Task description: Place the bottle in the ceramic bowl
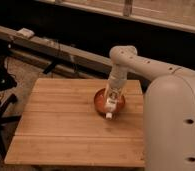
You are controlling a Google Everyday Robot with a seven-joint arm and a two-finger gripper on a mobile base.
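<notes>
The ceramic bowl [99, 101], orange inside with a darker rim, stands on the wooden table [56, 125] right of its middle. My gripper [111, 98] reaches down from the white arm and hangs right over the bowl. It is opening around the bottle [109, 106], a small whitish bottle tilted steeply with its narrow cap end down. The cap end sits low at the bowl's front rim. The gripper and bottle hide much of the bowl's inside.
My white arm and large white body [173, 125] fill the right side, over the table's right edge. A dark bench with cables and a small pale box [26, 33] runs behind the table. Black stand legs [3, 100] are on the floor at left.
</notes>
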